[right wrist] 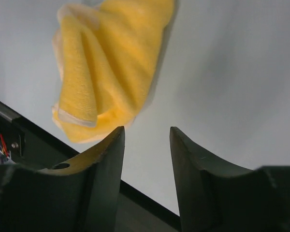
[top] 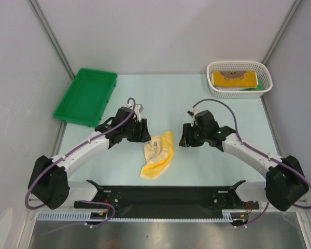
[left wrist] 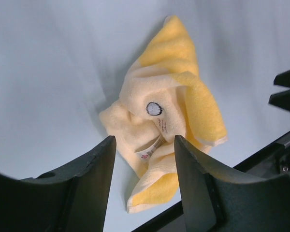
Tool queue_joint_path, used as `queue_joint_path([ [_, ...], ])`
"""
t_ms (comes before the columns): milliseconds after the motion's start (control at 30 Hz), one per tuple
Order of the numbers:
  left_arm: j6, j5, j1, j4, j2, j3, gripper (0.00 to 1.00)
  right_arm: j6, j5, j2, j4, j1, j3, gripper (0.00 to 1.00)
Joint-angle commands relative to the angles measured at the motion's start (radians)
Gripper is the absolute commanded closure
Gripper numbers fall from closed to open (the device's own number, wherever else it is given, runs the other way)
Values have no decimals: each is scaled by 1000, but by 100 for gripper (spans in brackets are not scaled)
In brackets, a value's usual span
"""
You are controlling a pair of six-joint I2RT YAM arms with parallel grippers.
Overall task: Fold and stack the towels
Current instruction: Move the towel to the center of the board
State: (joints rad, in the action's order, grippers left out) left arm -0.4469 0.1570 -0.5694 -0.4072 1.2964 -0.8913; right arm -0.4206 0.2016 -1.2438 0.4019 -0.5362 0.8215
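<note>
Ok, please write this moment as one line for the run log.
towel: crumpled, unfolded, on table | left gripper: open, empty, near towel | right gripper: open, empty, near towel

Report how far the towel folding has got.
Nothing looks done: the yellow towel lies crumpled and unfolded on the table. In hand: nothing is gripped. The left gripper and right gripper are both open, one on either side of it. Left: fold this towel and stack it. The green tray holds nothing. The white basket holds a yellow item; I cannot tell whether it is a towel.
</note>
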Motion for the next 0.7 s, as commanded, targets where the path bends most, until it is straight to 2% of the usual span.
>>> queue_joint_path([
  [0,-41,-47,12,21,-19,66,44,20,13,-90,-103,-99,71,53],
  [133,-85,41,34,132,-14,149,45,-52,-77,-173,-78,-188,148,53],
  [200,-102,80,36,169,3,181,45,-92,-100,-186,-95,-217,140,47],
  [233,-110,88,34,194,15,196,46,-102,-100,-186,-135,-244,133,40],
  [300,-111,93,36,220,40,207,46,-110,-109,-190,-169,-274,110,35],
  [433,-121,113,37,268,128,215,47,-109,-103,-217,-190,-294,111,35],
  [567,-134,112,36,297,176,213,51,-75,-145,-230,-178,-291,120,41],
  [600,-136,110,37,298,184,210,61,-66,-154,-235,-155,-277,126,44],
  [667,-138,115,37,297,201,193,79,-53,-157,-233,-143,-252,139,60],
])
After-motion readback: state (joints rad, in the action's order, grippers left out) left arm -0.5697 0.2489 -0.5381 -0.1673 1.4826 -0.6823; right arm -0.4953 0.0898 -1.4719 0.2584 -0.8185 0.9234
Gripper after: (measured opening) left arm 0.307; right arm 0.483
